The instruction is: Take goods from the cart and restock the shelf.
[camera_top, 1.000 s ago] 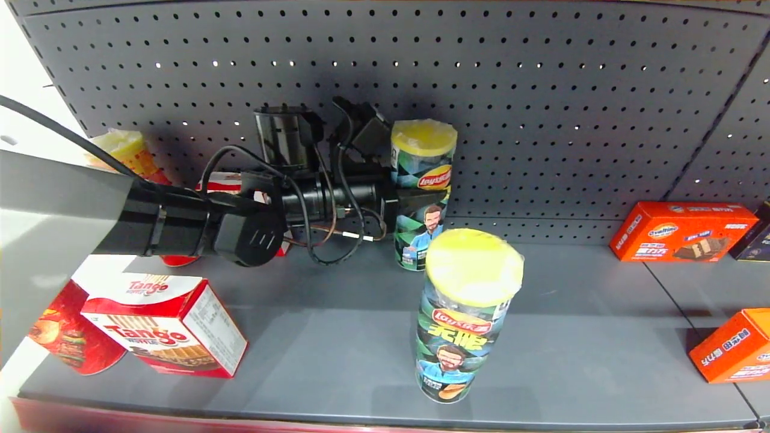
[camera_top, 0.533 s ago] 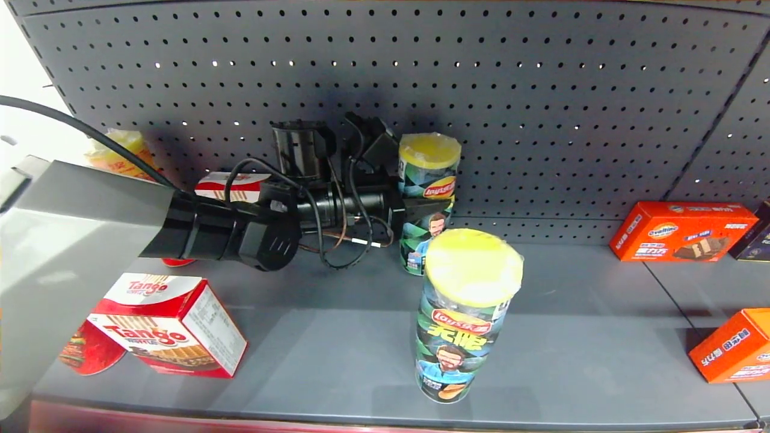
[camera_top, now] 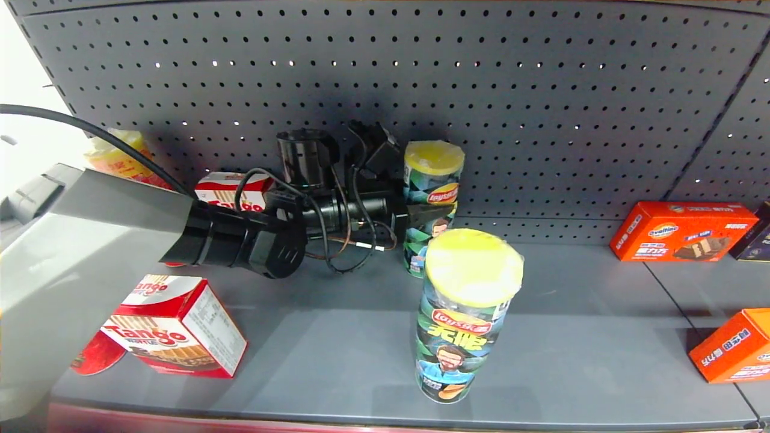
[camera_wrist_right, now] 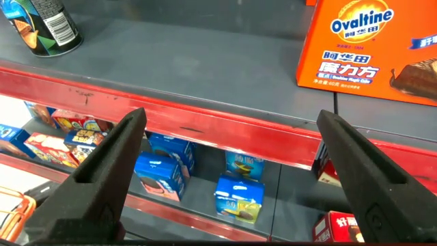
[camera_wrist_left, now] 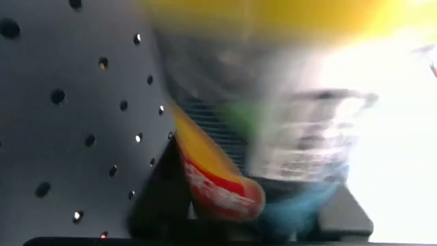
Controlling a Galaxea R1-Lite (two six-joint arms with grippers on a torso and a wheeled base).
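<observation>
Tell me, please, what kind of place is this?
Probably a shop, or a mock-up of one: a pegboard-backed shelf, chip cans and an orange snack box on it, and blue biscuit packs on the lower shelf.

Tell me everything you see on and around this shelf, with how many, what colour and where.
front chip can: one, dark green, yellow lid, upright at front centre
back chip can: one, same colours, by the pegboard
orange can: one, yellow lid, back left, partly hidden
wafer boxes: two, red and white; one front left, one at the back behind the arm
red pack: one, front left, mostly hidden
orange boxes: two, right side; one back, one front
blue packs: several, on the level below
shelf: one, grey, red front edge
left hand: half open at the back chip can
right hand: open, low before the red edge
</observation>
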